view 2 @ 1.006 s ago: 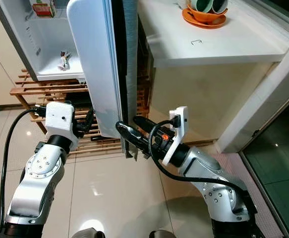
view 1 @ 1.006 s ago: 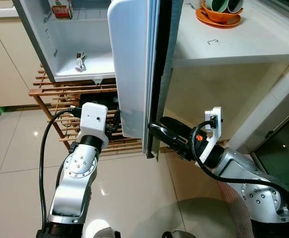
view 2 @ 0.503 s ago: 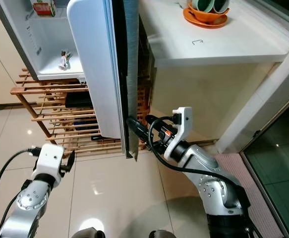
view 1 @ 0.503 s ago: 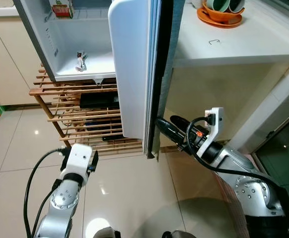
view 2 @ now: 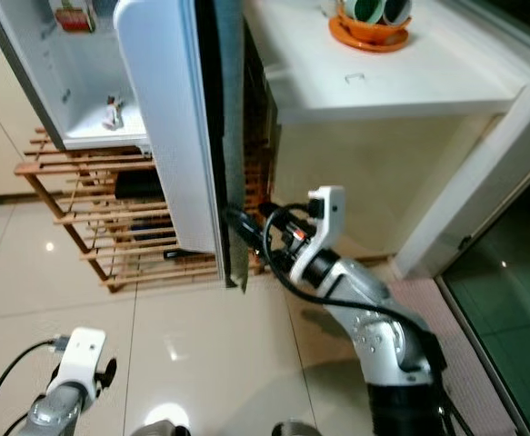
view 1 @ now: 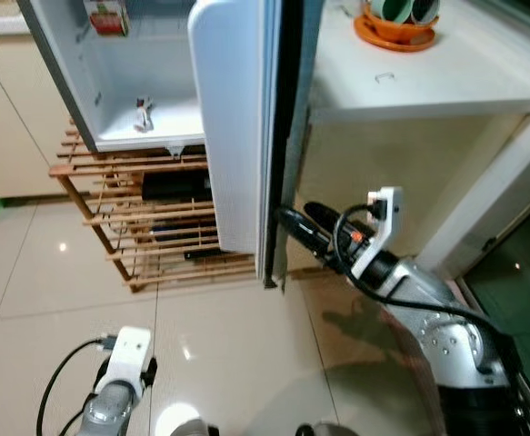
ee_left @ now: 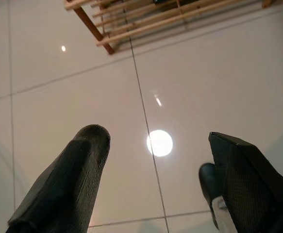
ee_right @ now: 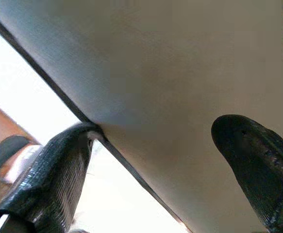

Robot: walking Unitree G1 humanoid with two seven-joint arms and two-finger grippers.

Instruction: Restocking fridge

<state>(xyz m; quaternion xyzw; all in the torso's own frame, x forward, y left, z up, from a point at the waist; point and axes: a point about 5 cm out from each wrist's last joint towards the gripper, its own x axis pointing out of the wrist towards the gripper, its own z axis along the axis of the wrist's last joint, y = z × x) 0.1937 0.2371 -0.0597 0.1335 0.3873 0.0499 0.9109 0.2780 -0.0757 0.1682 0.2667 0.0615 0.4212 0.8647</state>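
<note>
Dropped low by the floor now, the left hand hangs open, empty. Right hand sits spread at the fridge door edge, gripping nothing — push steadily there, one fingertip on the seal.

Silver jointed arms, white wrist camera housings, black cables, black-fingered pincers.

Home kitchen; open fridge, white counter, tiled floor

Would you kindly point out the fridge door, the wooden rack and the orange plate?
fridge door (view 1: pixel 228 127), left eye view, white outer face.
wooden rack (view 1: pixel 155 259), left eye view, lower slats.
orange plate (view 1: pixel 387 36), left eye view, front rim.
</note>
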